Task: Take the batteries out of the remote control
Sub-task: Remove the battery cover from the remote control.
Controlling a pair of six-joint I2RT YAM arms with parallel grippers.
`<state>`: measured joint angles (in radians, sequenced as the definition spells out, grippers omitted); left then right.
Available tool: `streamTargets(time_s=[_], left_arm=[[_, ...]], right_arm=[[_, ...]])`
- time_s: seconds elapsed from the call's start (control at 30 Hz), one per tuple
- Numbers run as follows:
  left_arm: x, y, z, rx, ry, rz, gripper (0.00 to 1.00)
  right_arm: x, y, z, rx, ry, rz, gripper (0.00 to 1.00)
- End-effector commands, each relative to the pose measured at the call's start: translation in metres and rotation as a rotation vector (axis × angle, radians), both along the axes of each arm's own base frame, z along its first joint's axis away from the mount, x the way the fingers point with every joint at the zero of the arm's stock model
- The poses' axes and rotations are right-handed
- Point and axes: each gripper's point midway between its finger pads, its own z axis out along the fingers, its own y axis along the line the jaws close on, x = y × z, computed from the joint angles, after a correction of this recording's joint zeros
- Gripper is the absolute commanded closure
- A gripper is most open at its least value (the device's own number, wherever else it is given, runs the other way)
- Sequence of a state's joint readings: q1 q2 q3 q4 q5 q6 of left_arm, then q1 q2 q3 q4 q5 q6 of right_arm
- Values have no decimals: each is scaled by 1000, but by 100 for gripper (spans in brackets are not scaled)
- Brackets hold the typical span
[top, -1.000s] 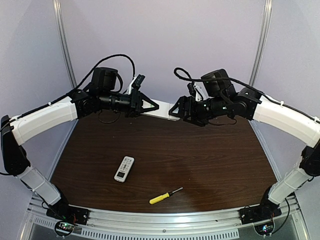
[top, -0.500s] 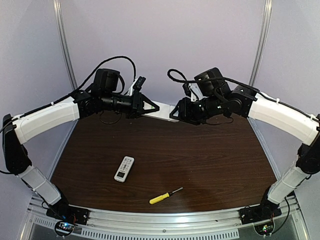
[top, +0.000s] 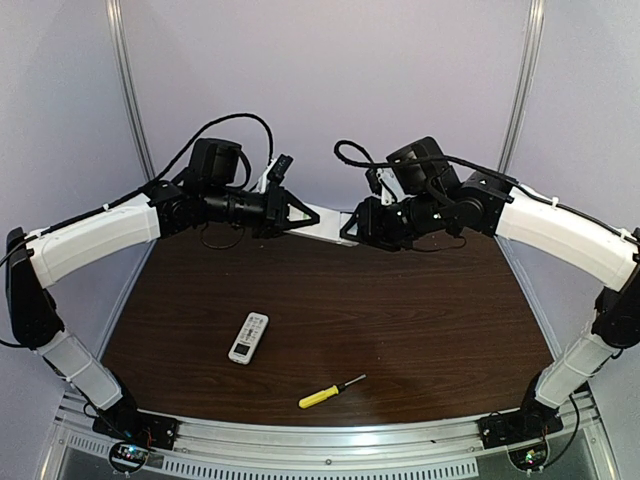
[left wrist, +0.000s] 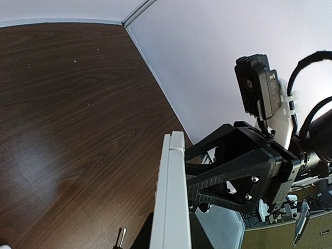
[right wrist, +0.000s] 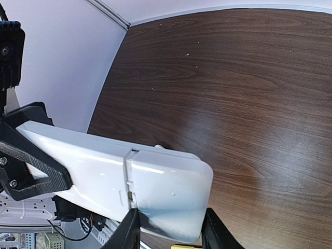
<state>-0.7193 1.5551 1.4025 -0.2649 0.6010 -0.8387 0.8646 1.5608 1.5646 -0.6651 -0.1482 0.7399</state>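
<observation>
Two tools clamp one white remote (top: 328,220) in mid-air above the bench (top: 400,320), the left tool (top: 308,213) on one end, the right tool (right wrist: 174,236) on the other. No batteries show, likely under the closed back cover (right wrist: 171,187); you slide it off next.

1. We see a long white remote (top: 325,220) held in the air at the counter's (top: 400,320) 12 o'clock. It lies about level, with its ends toward 10 and 4 o'clock.
2. The left hand (top: 308,213) clasps its 10 o'clock end. The right hand (top: 348,225) clasps its rounded 4 o'clock end, with fingers on both sides.
3. A seam (right wrist: 127,176) crosses its smooth back near the rounded end.
4. We find a small white remote (top: 248,338) flat on the counter at 8 o'clock, buttons up, pointing toward 1 o'clock.
</observation>
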Motion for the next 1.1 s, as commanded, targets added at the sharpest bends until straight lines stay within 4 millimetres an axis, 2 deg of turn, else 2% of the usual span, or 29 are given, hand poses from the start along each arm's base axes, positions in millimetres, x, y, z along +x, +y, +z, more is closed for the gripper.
streamTargets(time_s=[0.0, 0.37, 1.07], left_arm=[[0, 1, 19, -34, -66, 1, 100], [2, 14, 8, 53, -93, 46, 100], [-1, 27, -6, 123, -100, 73, 100]], right_arm=[[1, -15, -16, -85, 29, -53, 77], [-3, -29, -3, -91, 15, -84, 79], [-3, -51, -15, -148, 25, -158, 79]])
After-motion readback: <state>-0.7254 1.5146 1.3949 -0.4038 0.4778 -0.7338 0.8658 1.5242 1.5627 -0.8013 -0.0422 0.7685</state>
